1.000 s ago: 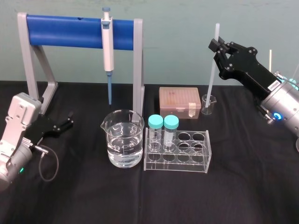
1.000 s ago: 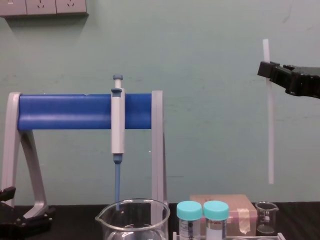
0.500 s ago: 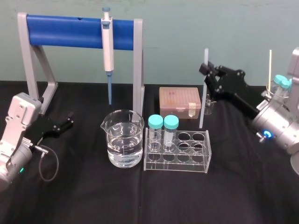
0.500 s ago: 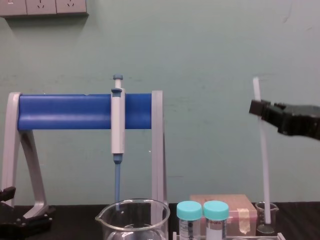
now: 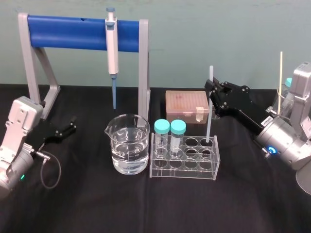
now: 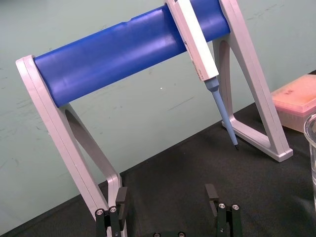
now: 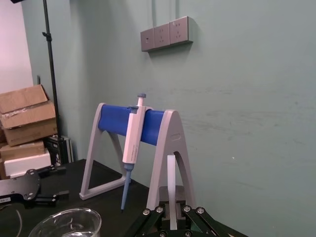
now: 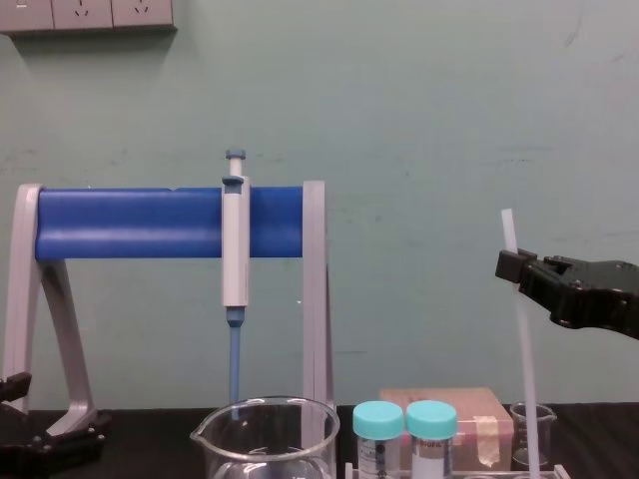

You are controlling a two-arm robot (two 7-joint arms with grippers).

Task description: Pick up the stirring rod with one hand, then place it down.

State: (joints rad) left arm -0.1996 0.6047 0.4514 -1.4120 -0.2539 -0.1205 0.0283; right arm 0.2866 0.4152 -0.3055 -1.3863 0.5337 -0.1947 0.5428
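Right end effector [image 5: 211,90] clenched high on upright stirring rod [image 5: 209,121], foot at tube rack [image 5: 183,173]; left end effector [image 5: 72,124] parked, spread.

Noted matt black cloth over the desk [image 5: 194,208]. Found the stirring rod [image 5: 209,121] smooth and translucent white, glass or plastic not told apart. Saw matt black plastic on the right gripper [image 5: 211,90] and satin silvery metal on the arm housing [image 5: 284,145] behind it. Marked clear glossy glass in the beaker [image 5: 128,145] near the desk's middle, clear shiny plastic in the tube rack [image 5: 184,167], smooth teal plastic caps [image 5: 162,127], and satin grey legs [image 5: 143,68] under a smooth blue bar [image 5: 68,32] toward the far left corner.
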